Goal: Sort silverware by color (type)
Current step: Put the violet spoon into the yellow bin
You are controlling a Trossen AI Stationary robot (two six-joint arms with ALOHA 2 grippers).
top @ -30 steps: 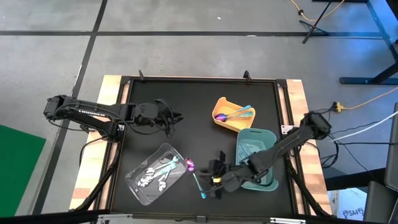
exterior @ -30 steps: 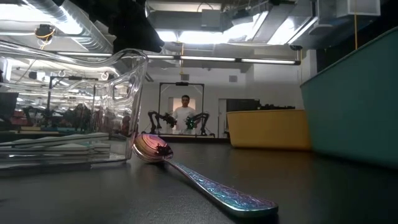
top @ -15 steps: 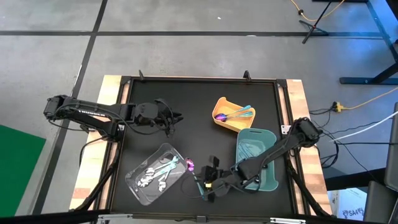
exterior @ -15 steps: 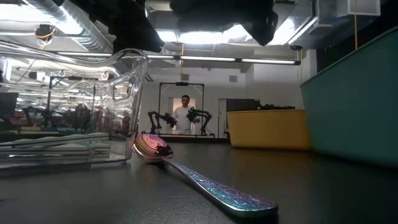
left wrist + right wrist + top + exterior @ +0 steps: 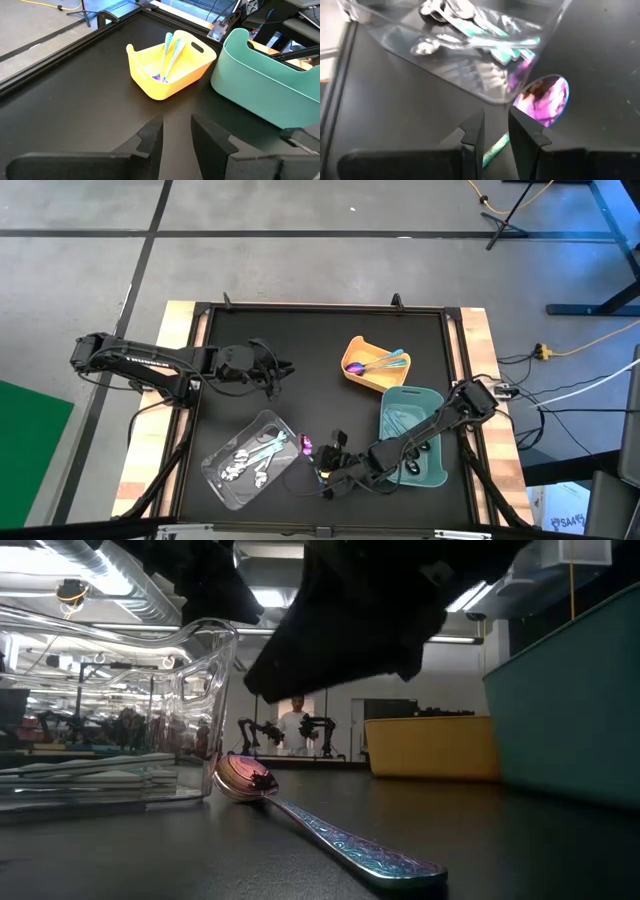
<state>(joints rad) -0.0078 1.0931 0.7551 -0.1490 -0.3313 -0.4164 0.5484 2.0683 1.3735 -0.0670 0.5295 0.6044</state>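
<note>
Hovering over the iridescent spoon, the right tool has fingers slightly parted.

— What sort of place is this looking like?
— A robotics lab; another pair of arms is standing at the far wall with a person sitting behind them; ceiling ducts are running overhead; cables are trailing over grey floor.

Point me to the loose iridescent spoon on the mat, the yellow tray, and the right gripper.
iridescent spoon (image 5: 330, 833), low view, on its patterned handle.
yellow tray (image 5: 359, 378), high view, on its near wall.
right gripper (image 5: 495, 131), right wrist view, midway between its fingertips, above the spoon's handle.
</note>
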